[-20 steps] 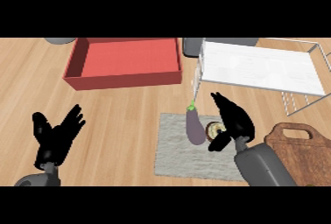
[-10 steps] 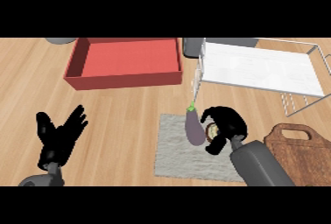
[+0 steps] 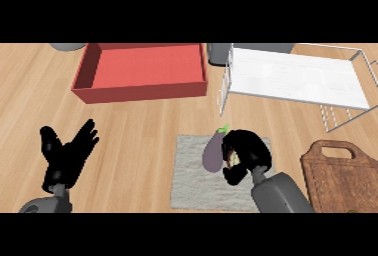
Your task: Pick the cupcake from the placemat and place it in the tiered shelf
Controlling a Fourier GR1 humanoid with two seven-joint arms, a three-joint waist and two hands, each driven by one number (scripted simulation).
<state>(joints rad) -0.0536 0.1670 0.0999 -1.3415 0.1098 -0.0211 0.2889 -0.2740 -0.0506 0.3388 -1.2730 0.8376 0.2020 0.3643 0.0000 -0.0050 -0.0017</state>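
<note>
My right hand [image 3: 247,152] is curled over the cupcake on the grey placemat [image 3: 199,187], hiding nearly all of it; only a sliver shows between the fingers. A purple eggplant [image 3: 213,152] with a green stem lies on the placemat just left of that hand, touching or nearly touching it. The tiered shelf [image 3: 295,80], white wire with a pale top sheet, stands at the back right. My left hand [image 3: 66,155] rests open at the lower left, fingers up.
A red open box [image 3: 140,75] sits at the back left. A wooden cutting board [image 3: 343,172] lies at the right edge beside my right forearm. Grey objects [image 3: 218,52] stand behind the box and shelf.
My right hand went from open fingers above the cupcake to curled round it. The left hand stayed put.
</note>
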